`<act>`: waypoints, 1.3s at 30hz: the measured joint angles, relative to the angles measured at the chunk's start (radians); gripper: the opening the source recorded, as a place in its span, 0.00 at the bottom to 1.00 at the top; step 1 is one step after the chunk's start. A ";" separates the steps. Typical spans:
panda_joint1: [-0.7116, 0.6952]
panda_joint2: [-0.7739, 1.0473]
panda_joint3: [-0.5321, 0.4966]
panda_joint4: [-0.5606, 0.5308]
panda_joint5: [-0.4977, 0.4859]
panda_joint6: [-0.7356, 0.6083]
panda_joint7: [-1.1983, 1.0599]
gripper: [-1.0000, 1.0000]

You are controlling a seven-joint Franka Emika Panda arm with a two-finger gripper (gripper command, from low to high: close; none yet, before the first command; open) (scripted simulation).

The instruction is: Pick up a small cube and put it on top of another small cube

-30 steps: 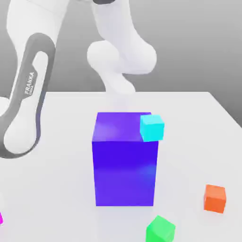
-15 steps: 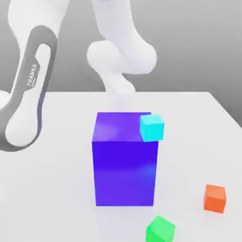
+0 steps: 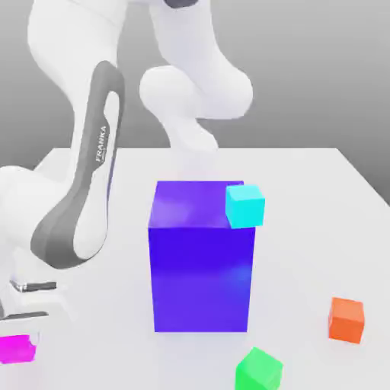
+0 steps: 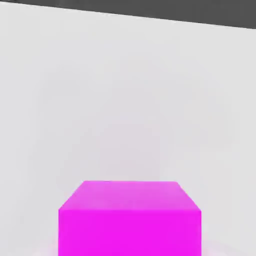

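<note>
The small magenta cube (image 3: pixel 17 349) is at the exterior view's lower left, directly under my gripper (image 3: pixel 23 320), which is shut on it. In the hand view the same magenta cube (image 4: pixel 130 217) sits very close, with bare white table (image 4: pixel 125 100) beyond it. A green cube (image 3: pixel 258 369) and an orange cube (image 3: pixel 346 319) rest on the table near the front, toward the exterior view's right. A cyan cube (image 3: pixel 244 206) shows at the upper right corner of the big blue-purple block (image 3: pixel 201 259).
The tall blue-purple block stands mid-table between my gripper and the green and orange cubes. My white arm (image 3: pixel 84 198) slopes down on the exterior view's left. The table's (image 3: pixel 320 228) far edge runs behind the block.
My arm has swung toward the exterior view's right. The magenta cube has come in from the left edge along with the gripper, which has shut. The other cubes and the block have not moved.
</note>
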State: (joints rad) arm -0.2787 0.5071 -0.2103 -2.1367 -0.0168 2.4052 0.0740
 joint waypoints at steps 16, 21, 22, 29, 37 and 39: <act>0.055 -0.044 0.154 -0.074 -0.115 -0.018 -0.430 0.00; 0.068 -0.071 0.209 -0.099 -0.148 -0.011 -0.567 0.00; 0.070 -0.077 0.220 -0.104 -0.154 -0.008 -0.595 0.00; 0.087 -0.126 0.306 -0.141 -0.190 0.015 -0.797 0.00; 0.105 -0.193 0.417 -0.183 -0.210 0.058 -1.049 0.00; 0.108 -0.212 0.448 -0.194 -0.211 0.072 -1.117 0.00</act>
State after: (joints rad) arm -0.1704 0.2952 0.2379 -2.3310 -0.2279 2.4768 -1.0425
